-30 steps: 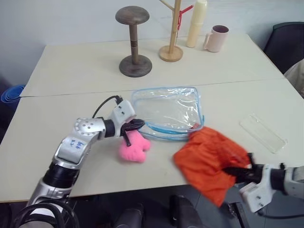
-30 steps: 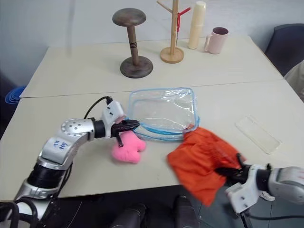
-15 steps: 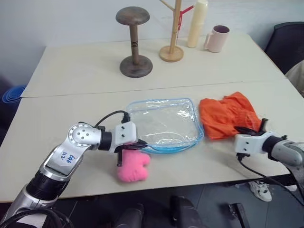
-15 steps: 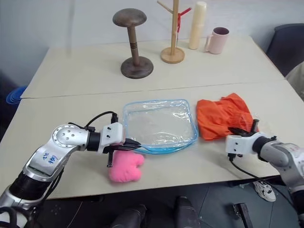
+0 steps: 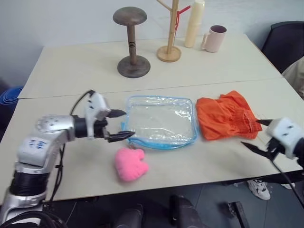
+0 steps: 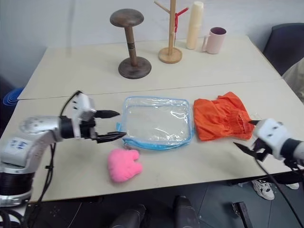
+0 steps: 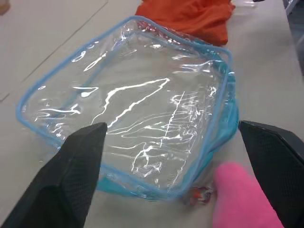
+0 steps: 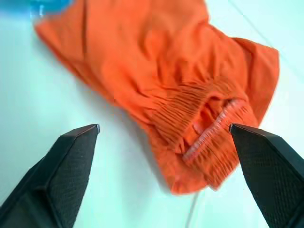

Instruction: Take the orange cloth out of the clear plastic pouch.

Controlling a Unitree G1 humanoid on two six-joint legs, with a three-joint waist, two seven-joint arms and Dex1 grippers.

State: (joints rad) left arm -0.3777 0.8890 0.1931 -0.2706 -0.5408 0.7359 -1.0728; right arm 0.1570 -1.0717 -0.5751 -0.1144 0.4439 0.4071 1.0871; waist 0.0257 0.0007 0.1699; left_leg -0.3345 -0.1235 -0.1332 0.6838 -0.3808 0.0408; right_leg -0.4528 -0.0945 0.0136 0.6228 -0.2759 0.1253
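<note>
The clear plastic pouch with its light blue edge lies flat in the middle of the table, with nothing inside. The orange cloth lies crumpled on the table just right of the pouch, outside it. My left gripper is open at the pouch's left edge, a little above the table, with nothing between its fingers. My right gripper is open too, just right of the cloth near the table's front edge. The left wrist view looks over the pouch to the cloth. The right wrist view faces the cloth.
A pink plush lies in front of the pouch, near my left gripper. At the back stand a wooden hat stand, a wooden rack, a cream cylinder and a pink mug. A black chair is at the right.
Both grippers have opened. The right one let go of the orange cloth and backed off to the right. The left one let go of the pouch's edge, rising and drawing back left.
</note>
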